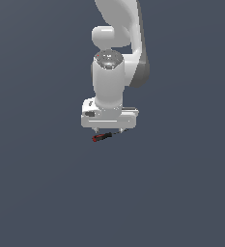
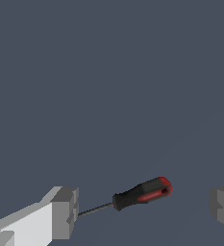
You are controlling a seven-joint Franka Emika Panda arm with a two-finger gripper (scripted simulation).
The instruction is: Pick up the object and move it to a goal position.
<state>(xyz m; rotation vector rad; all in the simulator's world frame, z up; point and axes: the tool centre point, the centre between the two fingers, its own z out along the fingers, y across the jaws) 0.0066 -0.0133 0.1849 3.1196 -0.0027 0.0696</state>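
The object (image 2: pixel 141 192) is a small screwdriver-like tool with a red-and-black handle and a thin dark shaft, lying on the flat grey floor (image 2: pixel 108 86). In the wrist view it lies between the two fingers of my gripper (image 2: pixel 143 209). Its shaft reaches to the pad of one finger (image 2: pixel 65 212), and the handle end is well apart from the other finger (image 2: pixel 223 207). The jaws stand wide open. In the exterior view the white gripper (image 1: pixel 109 130) hangs straight down just above the object (image 1: pixel 102 137), which shows as a small red-and-black stick under the hand.
The white arm (image 1: pixel 115 72) rises from the gripper to the top of the exterior view. The plain grey floor (image 1: pixel 46 193) lies all around.
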